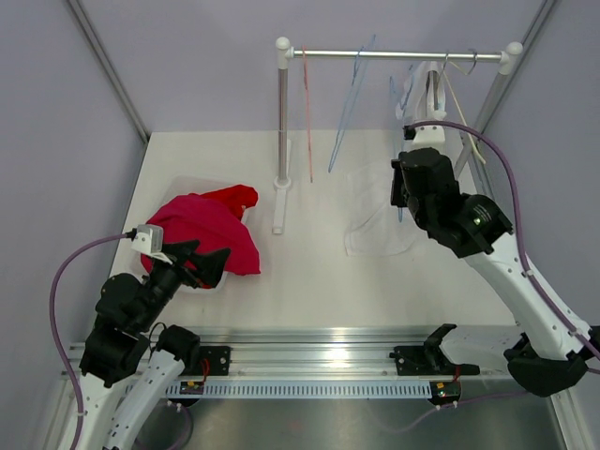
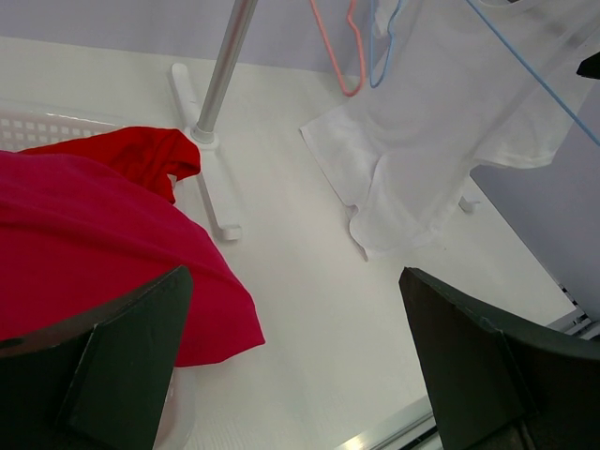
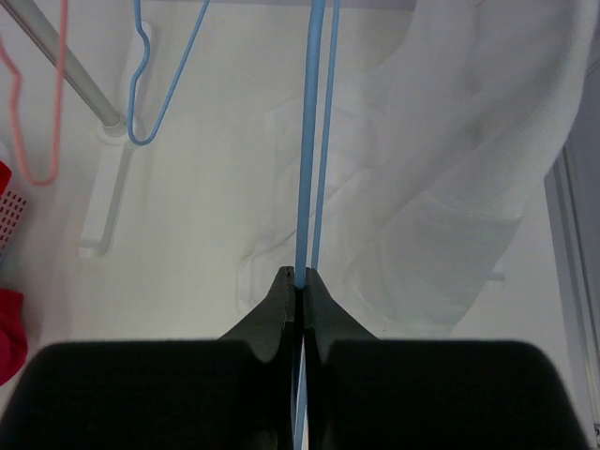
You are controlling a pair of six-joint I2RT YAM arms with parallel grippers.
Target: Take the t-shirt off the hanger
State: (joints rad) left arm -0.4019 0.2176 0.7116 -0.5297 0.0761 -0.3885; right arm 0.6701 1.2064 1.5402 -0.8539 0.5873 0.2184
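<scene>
Pinching the hanger [image 3: 309, 141] by its blue wire, my right claw [image 3: 300, 281] is shut tight on it under the far right end of the rail [image 1: 394, 53]. The white t-shirt [image 3: 450, 187] hangs beside that wire, its lower edge crumpled on the table [image 1: 309, 291]. My left claw [image 2: 291, 281] stands wide open, holding nothing, at the near left over the red cloth [image 2: 84, 244] heaped in the basket [image 2: 56, 127].

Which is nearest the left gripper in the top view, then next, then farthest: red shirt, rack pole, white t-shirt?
1. The red shirt, right beside the left gripper.
2. The rack pole, centre.
3. The white t-shirt, far right.
</scene>
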